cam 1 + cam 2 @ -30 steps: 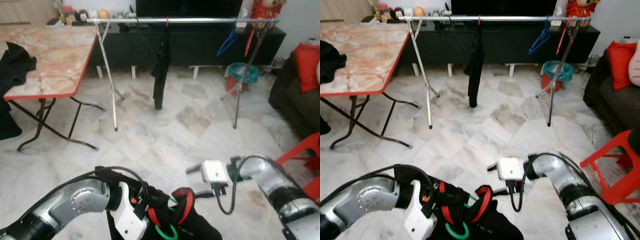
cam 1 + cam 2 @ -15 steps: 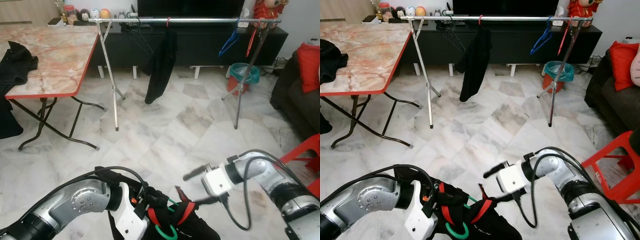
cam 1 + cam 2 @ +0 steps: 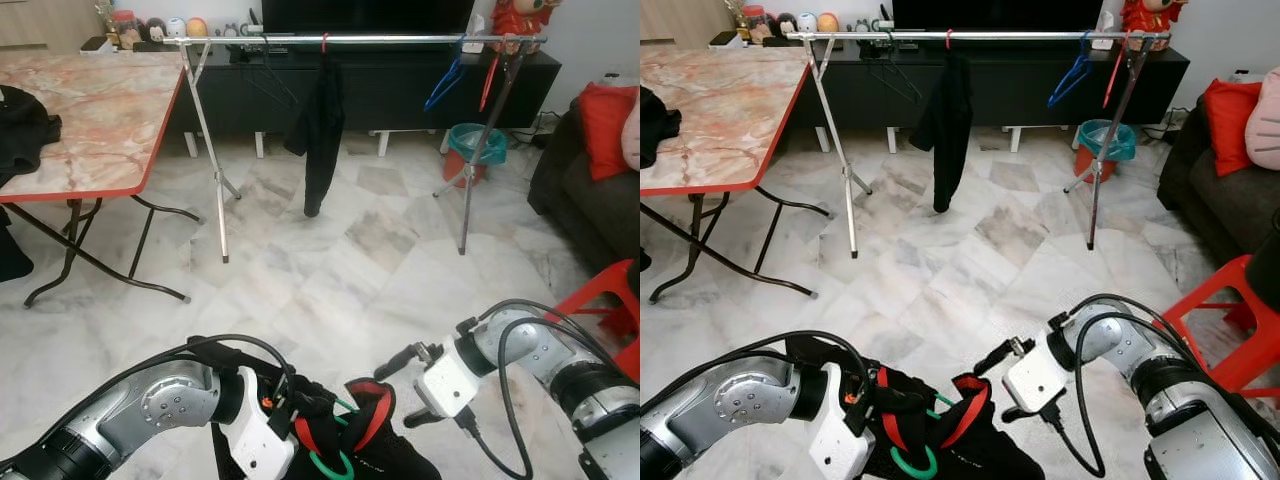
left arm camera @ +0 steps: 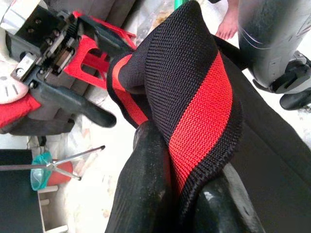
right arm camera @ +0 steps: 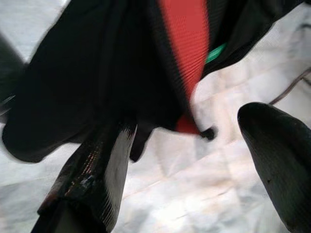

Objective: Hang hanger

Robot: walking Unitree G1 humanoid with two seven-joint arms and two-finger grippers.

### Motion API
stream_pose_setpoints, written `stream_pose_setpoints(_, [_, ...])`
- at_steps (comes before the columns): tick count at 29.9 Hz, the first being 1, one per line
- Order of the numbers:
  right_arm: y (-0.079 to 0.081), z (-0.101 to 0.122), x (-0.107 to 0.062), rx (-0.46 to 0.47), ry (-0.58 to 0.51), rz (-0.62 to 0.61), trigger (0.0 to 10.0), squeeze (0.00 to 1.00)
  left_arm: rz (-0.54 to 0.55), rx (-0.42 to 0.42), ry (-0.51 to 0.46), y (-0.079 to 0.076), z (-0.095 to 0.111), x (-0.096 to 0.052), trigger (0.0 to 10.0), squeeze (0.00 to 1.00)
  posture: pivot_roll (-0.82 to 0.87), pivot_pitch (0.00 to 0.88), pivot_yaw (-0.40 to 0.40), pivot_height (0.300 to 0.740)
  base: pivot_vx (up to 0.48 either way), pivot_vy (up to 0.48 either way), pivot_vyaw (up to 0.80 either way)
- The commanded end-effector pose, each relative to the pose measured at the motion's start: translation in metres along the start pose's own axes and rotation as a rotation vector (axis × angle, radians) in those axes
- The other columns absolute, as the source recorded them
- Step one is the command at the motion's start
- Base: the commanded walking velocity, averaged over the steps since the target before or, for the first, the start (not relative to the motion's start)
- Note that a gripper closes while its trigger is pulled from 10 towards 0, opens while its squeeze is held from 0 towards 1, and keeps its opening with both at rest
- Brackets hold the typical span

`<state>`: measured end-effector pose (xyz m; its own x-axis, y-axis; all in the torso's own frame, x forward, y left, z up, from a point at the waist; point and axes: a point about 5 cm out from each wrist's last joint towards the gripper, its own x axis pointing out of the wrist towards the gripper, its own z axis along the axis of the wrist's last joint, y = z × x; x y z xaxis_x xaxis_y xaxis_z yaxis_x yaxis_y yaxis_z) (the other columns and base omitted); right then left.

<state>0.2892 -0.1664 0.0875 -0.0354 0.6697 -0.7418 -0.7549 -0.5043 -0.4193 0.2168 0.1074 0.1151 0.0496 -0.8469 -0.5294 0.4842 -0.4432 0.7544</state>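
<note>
A black garment with a red-striped collar (image 3: 372,432) sits on a green hanger (image 3: 330,466) low in front of me. My left gripper (image 3: 298,415) is shut on the collar (image 4: 194,97), its fingers (image 4: 146,184) pinching the knit. My right gripper (image 3: 405,390) is open just to the right of the collar, its fingers (image 5: 92,174) spread, with the garment (image 5: 97,73) a little ahead of them and not touched. Across the room stands the steel clothes rail (image 3: 350,40), carrying a hung black garment (image 3: 318,135), a blue hanger (image 3: 445,82) and a red hanger (image 3: 487,82).
A marble-topped folding table (image 3: 90,110) with black clothes on it stands at the left. A teal bin (image 3: 478,140) is behind the rail's right legs. A dark sofa (image 3: 585,190) with a red cushion and a red stool (image 3: 612,298) are at the right. Marble floor lies between me and the rail.
My right gripper has turned its open fingers toward the garment's collar. The black garment on the rail swung out and has settled back. The left gripper keeps its hold.
</note>
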Motion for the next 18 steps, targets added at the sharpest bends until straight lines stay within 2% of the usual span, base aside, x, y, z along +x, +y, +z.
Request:
stream_pose_setpoints(1, [-0.008, 0.002, -0.001, -0.030, 0.001, -0.025, 10.0, 0.00, 0.015, 0.017, -0.018, 0.006, 0.003, 0.000, 10.0, 0.00, 0.02, 0.023, -0.051, 0.740, 0.000, 0.000, 0.00])
stream_pose_setpoints(4, [-0.007, 0.003, 0.001, -0.030, -0.006, -0.010, 10.0, 0.00, 0.016, 0.016, -0.018, 0.006, 0.004, 0.000, 10.0, 0.00, 0.02, 0.023, -0.051, 0.740, 0.000, 0.000, 0.00])
stream_pose_setpoints(5, [0.000, 0.002, 0.005, -0.016, -0.016, 0.039, 10.0, 0.00, 0.018, 0.016, -0.019, 0.007, 0.004, 0.000, 10.0, 0.00, 0.02, 0.027, -0.054, 0.740, 0.000, 0.000, 0.00])
stream_pose_setpoints(9, [0.004, 0.002, 0.007, -0.007, -0.016, 0.065, 10.0, 0.00, 0.020, 0.015, -0.018, 0.007, 0.004, 0.000, 10.0, 0.00, 0.02, 0.027, -0.054, 0.740, 0.000, 0.000, 0.00])
stream_pose_setpoints(10, [0.007, 0.000, 0.008, 0.002, -0.006, 0.083, 7.6, 0.00, 0.022, 0.014, -0.019, 0.008, 0.004, 0.000, 10.0, 0.00, 0.02, 0.028, -0.054, 0.740, 0.000, 0.000, 0.00])
stream_pose_setpoints(11, [0.007, 0.000, 0.008, 0.002, -0.006, 0.083, 7.6, 0.00, 0.022, 0.014, -0.019, 0.008, 0.004, 0.000, 10.0, 0.00, 0.02, 0.028, -0.054, 0.740, 0.000, 0.000, 0.00])
stream_pose_setpoints(12, [0.015, -0.004, 0.010, 0.033, 0.013, 0.138, 4.5, 0.00, 0.024, 0.014, -0.019, 0.008, 0.004, 0.001, 10.0, 0.00, 0.02, 0.028, -0.054, 0.740, 0.000, 0.000, 0.00])
stream_pose_setpoints(15, [0.028, -0.007, 0.013, 0.064, 0.021, 0.205, 0.0, 0.00, 0.033, 0.023, -0.029, 0.011, 0.007, 0.002, 10.0, 0.00, 0.02, 0.028, -0.056, 0.740, 0.000, 0.000, 0.00])
stream_pose_setpoints(18, [0.030, -0.007, 0.015, 0.069, 0.016, 0.202, 0.0, 0.00, 0.037, 0.024, -0.032, 0.012, 0.007, 0.003, 10.0, 0.00, 0.03, 0.029, -0.056, 0.740, 0.000, 0.000, 0.00])
